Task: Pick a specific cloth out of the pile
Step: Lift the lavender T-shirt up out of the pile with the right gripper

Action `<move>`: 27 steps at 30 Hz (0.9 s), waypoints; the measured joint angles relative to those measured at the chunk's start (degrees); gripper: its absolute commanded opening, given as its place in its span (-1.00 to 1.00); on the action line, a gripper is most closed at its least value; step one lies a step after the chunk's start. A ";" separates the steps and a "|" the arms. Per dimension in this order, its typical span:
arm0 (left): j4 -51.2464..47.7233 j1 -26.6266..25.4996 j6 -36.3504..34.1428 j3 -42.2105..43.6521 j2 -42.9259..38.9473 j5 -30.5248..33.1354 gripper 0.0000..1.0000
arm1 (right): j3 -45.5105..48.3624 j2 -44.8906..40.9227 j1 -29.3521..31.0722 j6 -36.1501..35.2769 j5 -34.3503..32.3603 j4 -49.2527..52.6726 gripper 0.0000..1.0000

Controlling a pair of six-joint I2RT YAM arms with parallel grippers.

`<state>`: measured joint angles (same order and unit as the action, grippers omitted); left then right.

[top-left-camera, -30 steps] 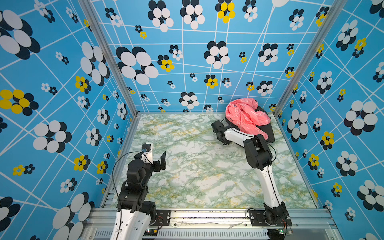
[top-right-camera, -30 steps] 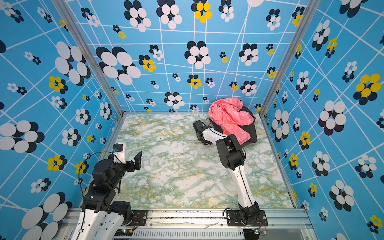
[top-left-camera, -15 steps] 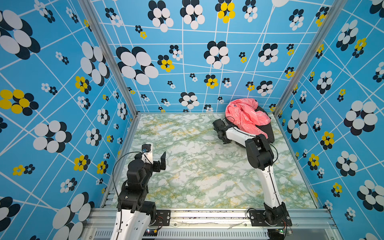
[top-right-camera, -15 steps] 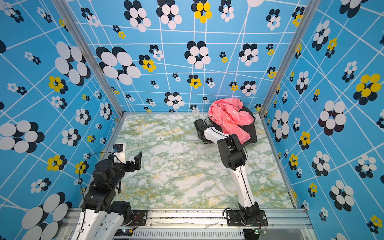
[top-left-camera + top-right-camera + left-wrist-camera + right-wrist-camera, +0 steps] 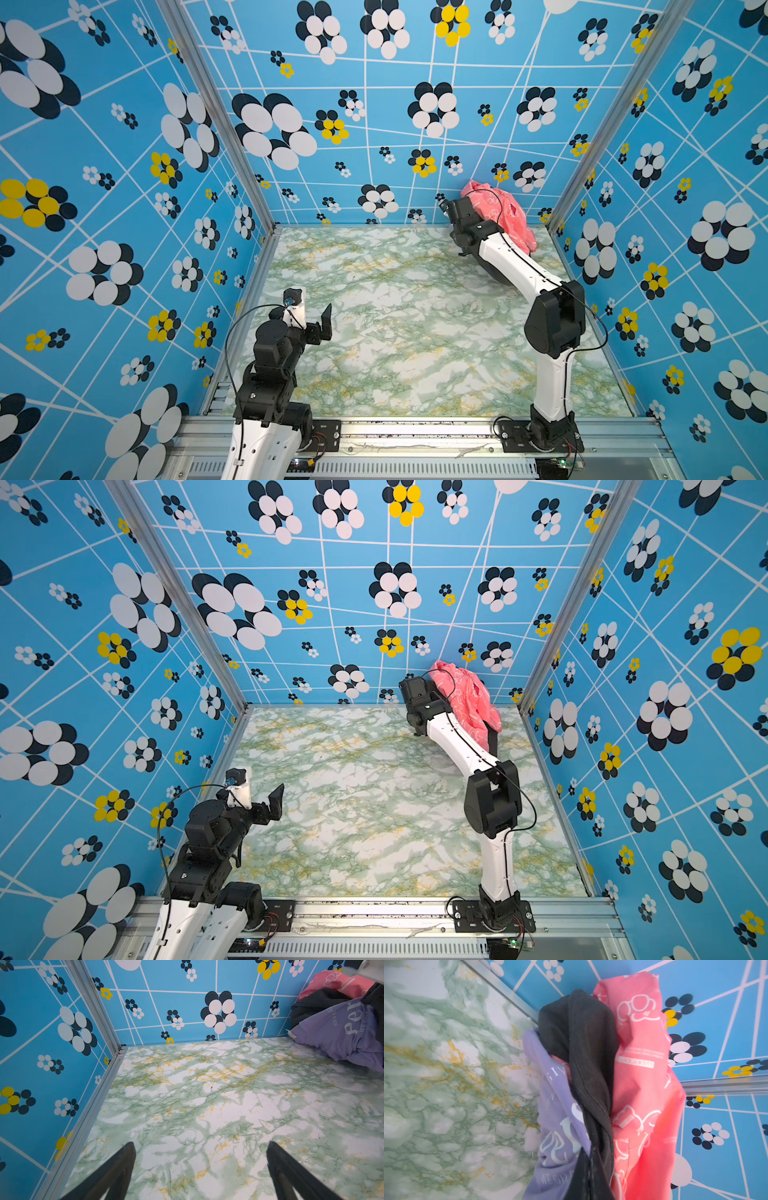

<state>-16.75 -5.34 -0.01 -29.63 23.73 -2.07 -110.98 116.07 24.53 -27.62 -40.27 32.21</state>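
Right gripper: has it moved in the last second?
Yes. In both top views the right gripper has gone up and slightly right, from over the table to across the back rail, lifting the top of the pile.

Left arm (image 5: 266,453) and right arm (image 5: 511,259): white link shells, black joint housings, thin black external cables. Left claw (image 5: 199,1146): black tapered fingers (image 5: 116,1169).

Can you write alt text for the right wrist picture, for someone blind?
A twisted bundle of clothes fills the centre, close to the camera: a lilac cloth with white lettering, a black garment and a pink cloth with white outline print. Behind are a green marble tabletop and blue flowered walls.
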 measured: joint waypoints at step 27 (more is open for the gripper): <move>0.00 0.00 0.39 0.00 -0.83 -0.02 0.98 | -7.74 -16.96 -0.52 27.67 24.72 -1.77 -1.00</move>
<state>-16.75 -5.34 0.38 -29.63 22.90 -2.09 -118.72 99.11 24.01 0.05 -15.55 30.44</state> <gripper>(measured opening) 0.992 0.049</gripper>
